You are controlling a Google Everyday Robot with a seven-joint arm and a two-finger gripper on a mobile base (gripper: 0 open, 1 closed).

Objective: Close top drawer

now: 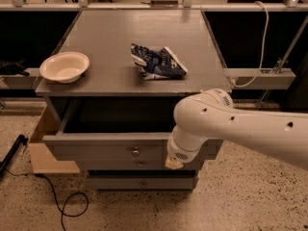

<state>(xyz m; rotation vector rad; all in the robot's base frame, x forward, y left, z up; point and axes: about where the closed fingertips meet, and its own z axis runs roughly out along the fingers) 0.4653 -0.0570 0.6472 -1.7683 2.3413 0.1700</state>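
Standing pulled out beneath the worktop (pixel 120 37), the top drawer (pixel 106 148) has the gripper (pixel 174 163) at its front, the jaws' stance impossible to tell.

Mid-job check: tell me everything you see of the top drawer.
The top drawer is wide, grey, wood-like, with a plain flat front and one small round metal knob at centre. It stands pulled well out under the cabinet top, level, its inside dark. The gripper is at its front, right of the knob; contact unclear.
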